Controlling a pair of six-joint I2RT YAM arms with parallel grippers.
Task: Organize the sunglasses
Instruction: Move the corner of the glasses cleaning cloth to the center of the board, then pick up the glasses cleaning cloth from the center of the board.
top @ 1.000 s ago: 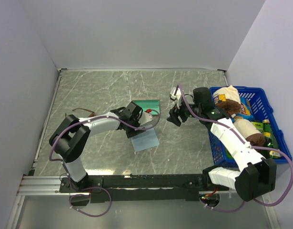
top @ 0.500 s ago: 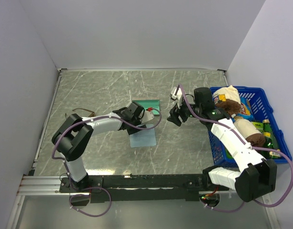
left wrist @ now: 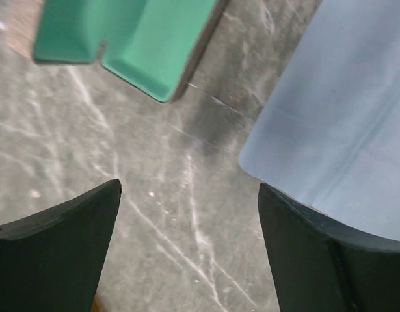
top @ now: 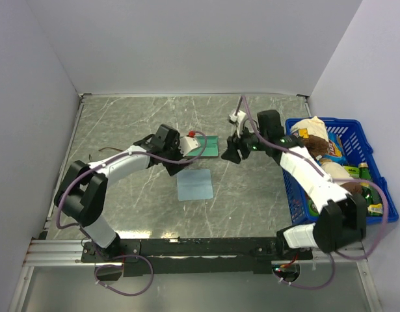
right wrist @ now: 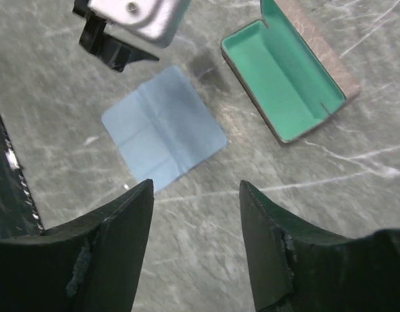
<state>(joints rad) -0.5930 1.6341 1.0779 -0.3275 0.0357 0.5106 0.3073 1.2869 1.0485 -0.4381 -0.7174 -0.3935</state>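
Amber-tinted sunglasses with a thin dark frame point(top: 103, 152) lie at the left side of the grey marbled counter point(top: 121, 117). They are partly hidden by the left arm and well apart from everything else, and neither arm has them. The grey-brown rectangular case with a green lining point(top: 203, 145) sits open near the middle of the counter. The light blue square cloth point(top: 194, 185) lies flat in front of it, near but not touching.

The left gripper point(left wrist: 188, 187) hangs over bare counter between case and cloth, its jaws spread wide with nothing between them. The right gripper point(right wrist: 196, 185) hovers just to the right of the case, jaws likewise wide apart and empty.

By the look of it, grasping the case is the step in hand (the sunglasses lie free of both grippers). The next move calls for the right arm to reach over to the case. It would then need to come down on the case and close gently, since an open case could slip or twist under a careless pinch.

By count there are one pair of sunglasses, one case and one cloth. There is also one blue plastic basket point(top: 348, 123) of groceries at the right edge, and there are two arms
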